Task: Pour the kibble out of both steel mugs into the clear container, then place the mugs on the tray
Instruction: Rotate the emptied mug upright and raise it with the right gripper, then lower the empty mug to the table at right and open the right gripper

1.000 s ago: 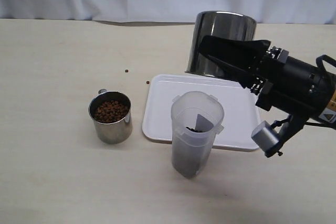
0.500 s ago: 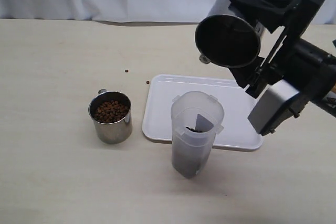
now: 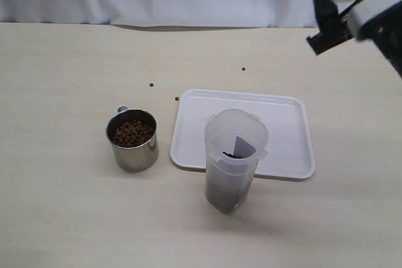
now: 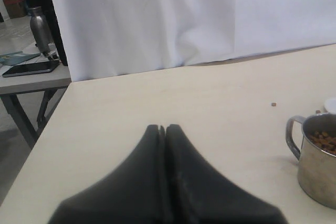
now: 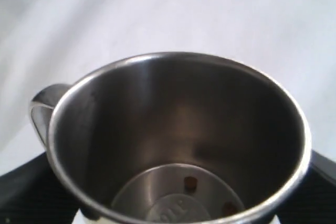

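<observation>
Right gripper grasps a shiny, nearly empty cylindrical steel mug aloft. Brown kibble pellets fill the second steel mug beside the flat white tray and cover the tall frosted clear container's bottom. Left gripper clenched, empty.

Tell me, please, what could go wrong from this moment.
1. The raised steel mug has a couple of pellets inside; they may drop on the table when it tilts.
2. The clear container stands tall close to the tray; setting the mug down there might knock it.
3. The other mug is nearly full; a fast tilt could spill its kibble.
</observation>
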